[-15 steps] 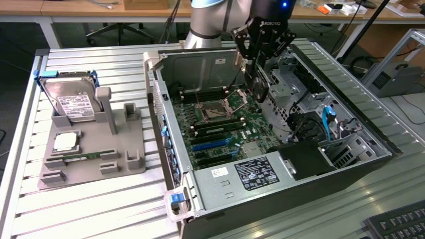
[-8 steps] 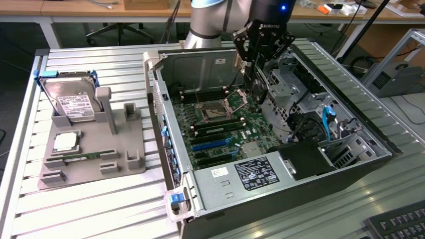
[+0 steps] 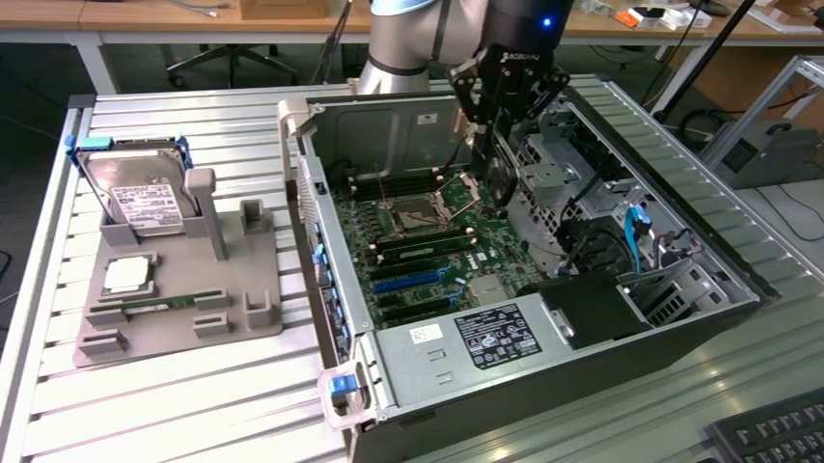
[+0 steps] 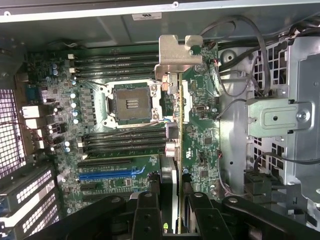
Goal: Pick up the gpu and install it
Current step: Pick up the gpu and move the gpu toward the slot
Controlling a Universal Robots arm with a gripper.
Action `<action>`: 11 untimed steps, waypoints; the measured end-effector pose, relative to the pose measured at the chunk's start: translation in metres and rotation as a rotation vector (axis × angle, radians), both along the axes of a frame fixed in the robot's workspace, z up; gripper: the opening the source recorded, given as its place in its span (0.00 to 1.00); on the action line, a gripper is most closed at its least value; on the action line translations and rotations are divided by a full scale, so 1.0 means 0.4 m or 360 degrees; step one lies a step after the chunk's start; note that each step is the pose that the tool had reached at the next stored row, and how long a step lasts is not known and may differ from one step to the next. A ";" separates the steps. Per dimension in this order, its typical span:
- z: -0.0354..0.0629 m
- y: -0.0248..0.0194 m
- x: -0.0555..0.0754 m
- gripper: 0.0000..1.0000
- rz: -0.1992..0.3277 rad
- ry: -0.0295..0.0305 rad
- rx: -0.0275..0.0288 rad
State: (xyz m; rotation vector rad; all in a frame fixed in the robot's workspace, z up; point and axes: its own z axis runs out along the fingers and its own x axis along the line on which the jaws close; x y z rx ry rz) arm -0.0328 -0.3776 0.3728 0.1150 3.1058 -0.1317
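Your gripper [image 3: 493, 123] is holding the graphics card [image 3: 497, 178], fingers clamped on its upper edge, in the upper middle of the exterior view. The card is hanging upright inside the open computer case [image 3: 373, 135], over the motherboard [image 3: 445, 246] and just beside the processor socket [image 3: 420, 214]. The drive cage [image 3: 566, 174] and cables [image 3: 631, 236] are crowding it on the right. A hard drive [image 3: 142, 198] is sitting at far left.

My counter [image 3: 168, 405] here is all ribbed silver metal slats. Behind it run light wooden desks [image 3: 154, 19], an office chair [image 3: 232, 60] base on the dark floor [image 3: 135, 72] underneath. Black keyboard [image 3: 773, 434] sits bottom corner, the exterior view's right.
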 end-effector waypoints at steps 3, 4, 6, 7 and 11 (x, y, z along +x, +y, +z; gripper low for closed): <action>-0.001 0.000 0.000 0.27 0.0000 0.00001 -0.00002; -0.002 0.000 0.000 0.27 0.0000 0.00000 -0.00003; -0.003 0.000 0.000 0.27 0.0000 0.00000 -0.00004; -0.004 0.000 0.000 0.27 0.0000 0.00000 -0.00004; -0.006 0.000 0.000 0.27 0.0000 0.00000 -0.00005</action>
